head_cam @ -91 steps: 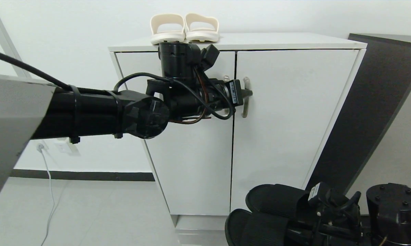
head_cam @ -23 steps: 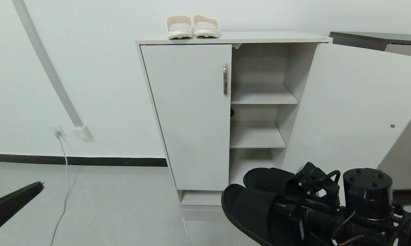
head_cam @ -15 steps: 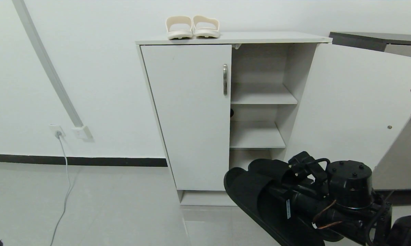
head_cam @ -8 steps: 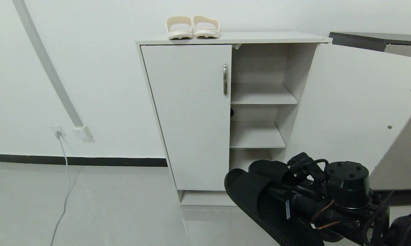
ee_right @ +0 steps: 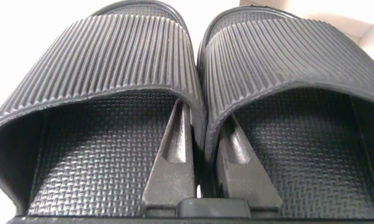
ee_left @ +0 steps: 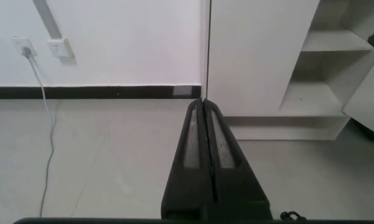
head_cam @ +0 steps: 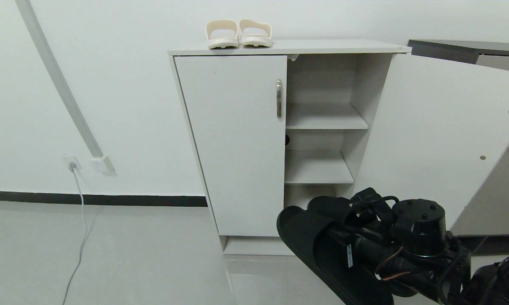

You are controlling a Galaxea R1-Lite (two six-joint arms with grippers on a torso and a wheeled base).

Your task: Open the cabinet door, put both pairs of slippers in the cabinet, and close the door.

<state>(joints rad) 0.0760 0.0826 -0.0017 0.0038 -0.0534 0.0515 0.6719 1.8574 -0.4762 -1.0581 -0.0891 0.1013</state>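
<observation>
The right jaws are clamped on the black slippers (ee_right: 143, 81): one of the fingers (ee_right: 171, 162) is seen inside each slipper, and the two neighbouring side walls are pinched between them. In the head view the pair is held off the floor (head_cam: 131, 254), tilted, just in front of the lower part of the cabinet (head_cam: 322, 45) on its open right side. The left jaws are pressed together with nothing between them, low over the floor and pointed toward the cabinet's base.

The right door (head_cam: 432, 135) is swung wide open, and the upper shelf (head_cam: 324, 123) and lower shelf (head_cam: 316, 171) are exposed. The left door (head_cam: 233, 144) is shut, its metal handle (head_cam: 279, 98) upright along the inner edge. The white slippers (head_cam: 239, 33) are set side by side on the cabinet's top, toward its left end. A wall socket (head_cam: 70, 163) with a cable plugged in is seen on the wall well to the left.
</observation>
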